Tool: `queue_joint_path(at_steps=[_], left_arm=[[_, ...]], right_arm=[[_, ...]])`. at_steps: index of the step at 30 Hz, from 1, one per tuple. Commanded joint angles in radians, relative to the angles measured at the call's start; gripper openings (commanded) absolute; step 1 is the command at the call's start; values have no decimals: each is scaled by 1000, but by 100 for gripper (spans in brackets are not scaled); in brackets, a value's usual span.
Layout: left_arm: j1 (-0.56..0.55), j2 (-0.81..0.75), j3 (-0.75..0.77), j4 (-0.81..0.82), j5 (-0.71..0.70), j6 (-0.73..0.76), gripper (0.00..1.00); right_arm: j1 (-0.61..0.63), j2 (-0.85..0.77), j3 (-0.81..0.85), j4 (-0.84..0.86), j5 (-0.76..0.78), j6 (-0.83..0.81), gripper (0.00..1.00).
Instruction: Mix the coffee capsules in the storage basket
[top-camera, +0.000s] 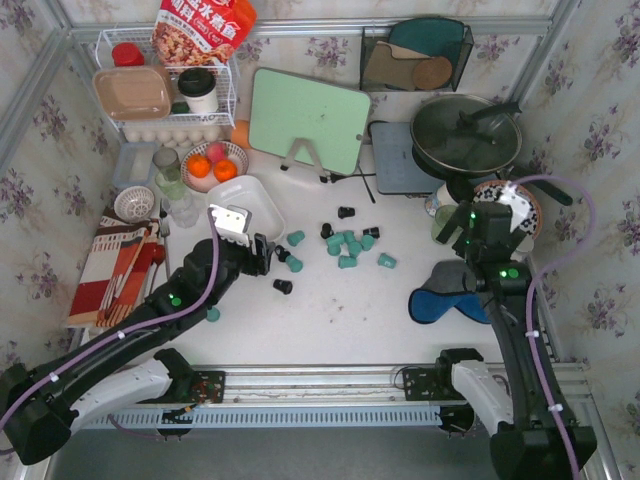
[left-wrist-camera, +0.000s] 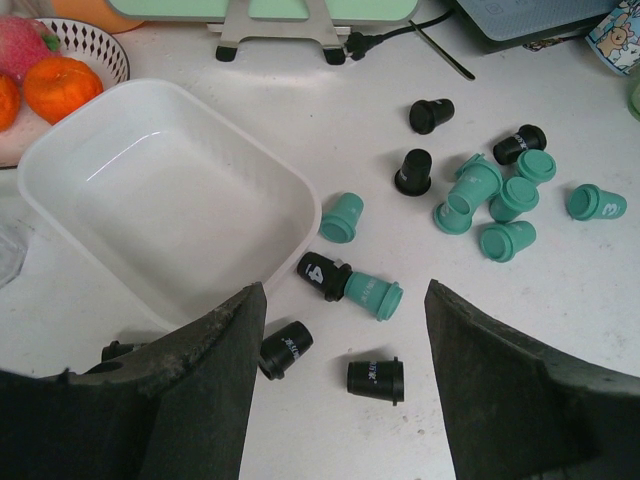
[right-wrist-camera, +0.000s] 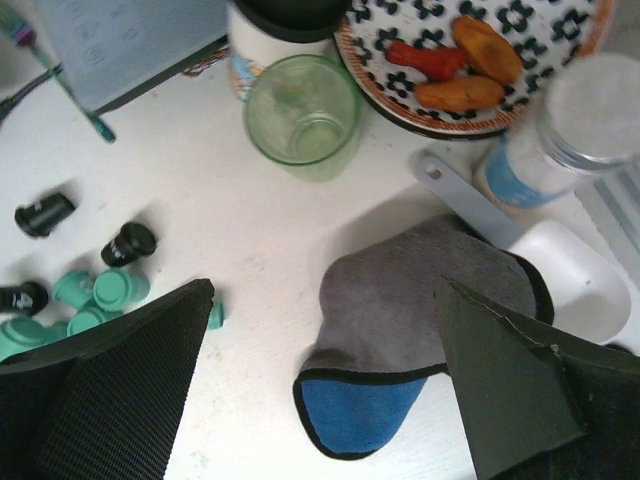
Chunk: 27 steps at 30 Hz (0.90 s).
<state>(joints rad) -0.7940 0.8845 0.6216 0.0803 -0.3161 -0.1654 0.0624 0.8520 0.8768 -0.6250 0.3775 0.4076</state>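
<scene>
The storage basket (left-wrist-camera: 170, 190) is sitting at the left of the bench (left-wrist-camera: 560, 330), beside a bowl of oranges (left-wrist-camera: 60, 85). It is showing a bare white floor with no pod in it.

Just right of its near corner, the left tool (left-wrist-camera: 345, 290) is hanging well above the bench. Its jaws are standing well apart and gripping nothing. A black pod (left-wrist-camera: 325, 272) and a teal pod (left-wrist-camera: 373, 296) are lying end to end and touching, directly below the gap. Two more black ones are lying nearer the camera.

Further right, the rest of the coffee capsules (left-wrist-camera: 513, 197) are lying on the bench, well outside the basket. Most are teal and are bunching into a loose cluster, with a few black ones at its edge. Some are resting on their sides, others standing upright.

They are looking like light, stiff plastic cups with smooth walls and a flared rim. I am expecting them to roll or skid under a glancing touch. The surest hold is probably across the tapered body just below the rim, one pod at a time.

At the far right, the right tool (right-wrist-camera: 325, 300) is hovering over a grey-and-blue cloth (right-wrist-camera: 400, 330). Its jaws are spread wide and carrying nothing, and it is staying apart from the pods.
</scene>
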Motion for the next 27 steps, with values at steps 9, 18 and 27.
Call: queue_joint_path(at_steps=[9, 18, 27], left_arm=[[0, 4, 6, 20, -33, 12, 68], [1, 41, 25, -1, -87, 20, 68], [16, 135, 59, -38, -156, -43, 85]], right_arm=[[407, 272, 184, 99, 340, -122, 100], [421, 416, 180, 343, 300, -217, 100], [417, 329, -46, 679, 352, -259, 96]])
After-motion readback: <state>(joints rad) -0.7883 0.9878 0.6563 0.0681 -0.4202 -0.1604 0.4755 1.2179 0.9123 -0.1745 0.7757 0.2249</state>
